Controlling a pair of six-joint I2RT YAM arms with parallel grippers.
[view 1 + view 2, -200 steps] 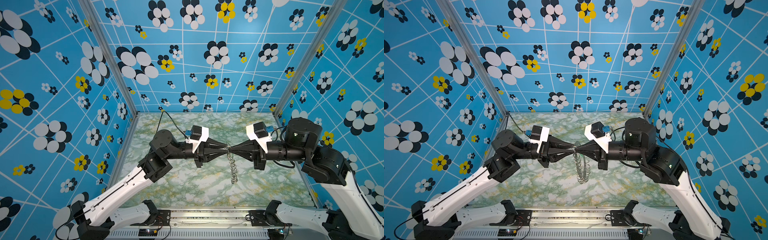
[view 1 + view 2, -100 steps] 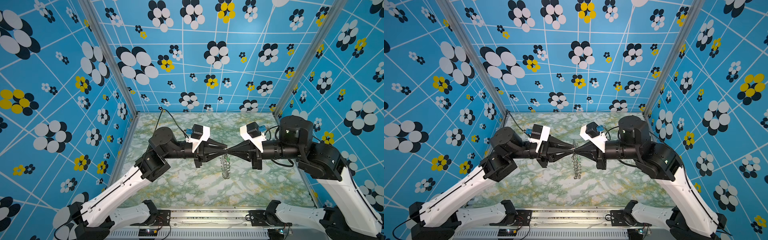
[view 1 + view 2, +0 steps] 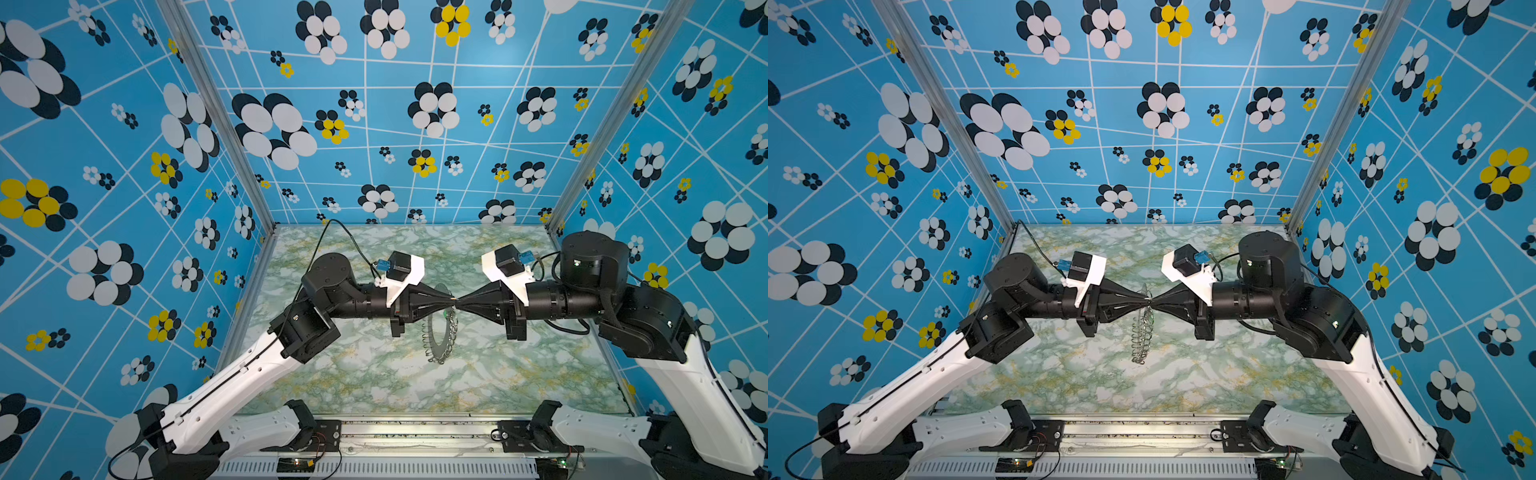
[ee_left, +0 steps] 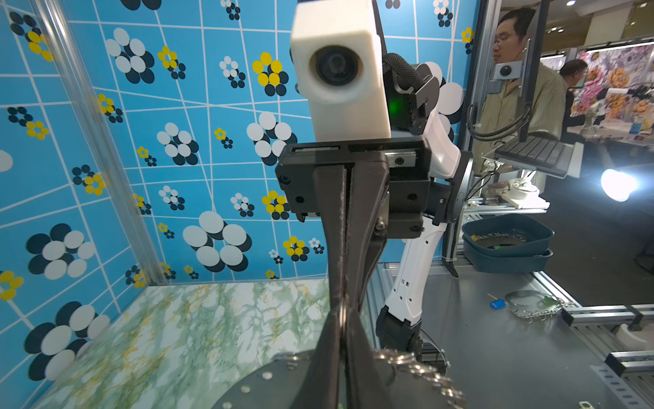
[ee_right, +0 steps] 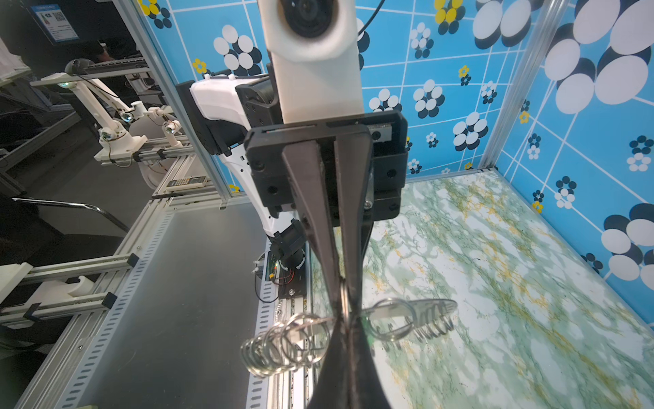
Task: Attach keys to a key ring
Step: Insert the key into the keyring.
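two arms reach in from opposite sides and their two hands meet tip to tip above the middle of the marbled green worktop [image 3: 374, 382]. the right hand [image 3: 459, 300] is pinched closed on one wire loop at the top edge of the single key ring [image 3: 453, 332], which hangs upright and clear of the worktop, nearly edge-on in a top view [image 3: 1142, 332]. the left hand [image 3: 451, 297] is also closed tight at that same spot, touching the right hand's tips; what it pinches cannot be made out. one small green key [image 3: 446, 314] shows just below the tips, against the ring's upper edge. in the right wrist view several wire loops [image 5: 283, 341] bunch on one side of the tips and the ring's flat part [image 5: 430, 308] lies on the other.
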